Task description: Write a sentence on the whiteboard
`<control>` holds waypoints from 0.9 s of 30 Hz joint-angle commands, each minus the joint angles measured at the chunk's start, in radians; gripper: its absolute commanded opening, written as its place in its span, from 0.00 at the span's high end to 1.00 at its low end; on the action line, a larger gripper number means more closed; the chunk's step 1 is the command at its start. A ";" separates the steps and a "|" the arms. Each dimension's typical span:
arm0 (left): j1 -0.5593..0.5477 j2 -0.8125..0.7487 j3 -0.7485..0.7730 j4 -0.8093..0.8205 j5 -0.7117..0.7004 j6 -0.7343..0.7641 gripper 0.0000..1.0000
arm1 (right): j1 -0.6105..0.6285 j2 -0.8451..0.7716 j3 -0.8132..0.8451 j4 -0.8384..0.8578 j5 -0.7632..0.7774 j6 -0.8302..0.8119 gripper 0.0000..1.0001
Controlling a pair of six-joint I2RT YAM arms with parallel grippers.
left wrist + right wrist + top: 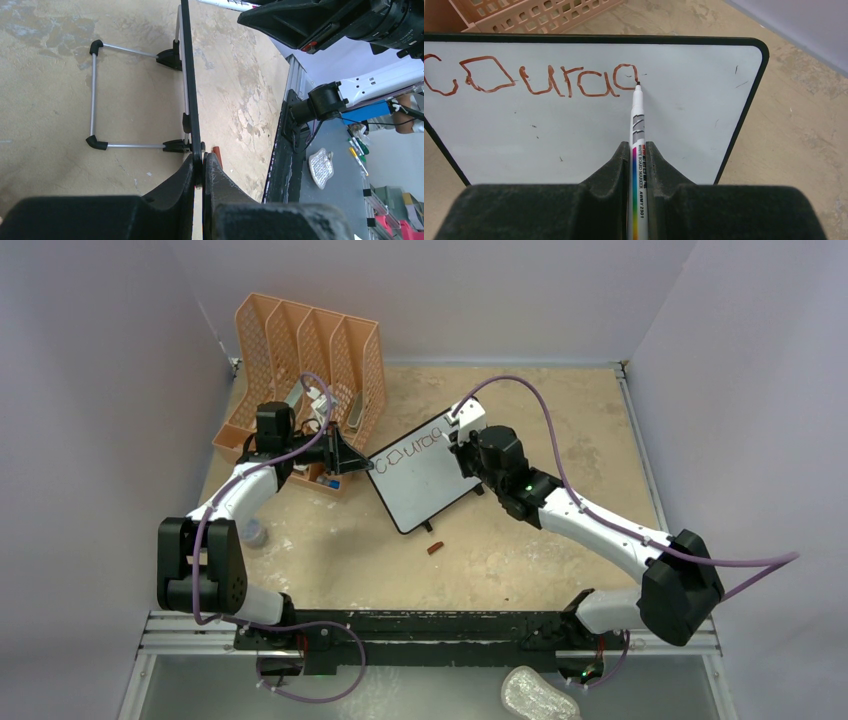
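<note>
The whiteboard [425,490] stands propped near the middle of the tan surface [560,440], beside an orange file organizer [300,340]. The left claw [199,172] is clamped on the board's edge. The right claw [638,150] grips a marker [637,115], whose tip touches the board at the end of the unfinished sentence [534,82], roughly "coura" plus one rounded letter. A small reddish cap [435,548] lies just before the board.
</note>
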 commanded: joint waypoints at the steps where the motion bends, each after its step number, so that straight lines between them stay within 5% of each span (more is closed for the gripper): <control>1: -0.018 0.022 0.008 -0.037 -0.012 0.047 1.00 | -0.006 -0.003 0.054 0.058 0.003 -0.011 1.00; 27: -0.018 0.026 0.009 -0.037 -0.014 0.046 1.00 | -0.005 -0.035 -0.003 -0.023 -0.012 0.019 1.00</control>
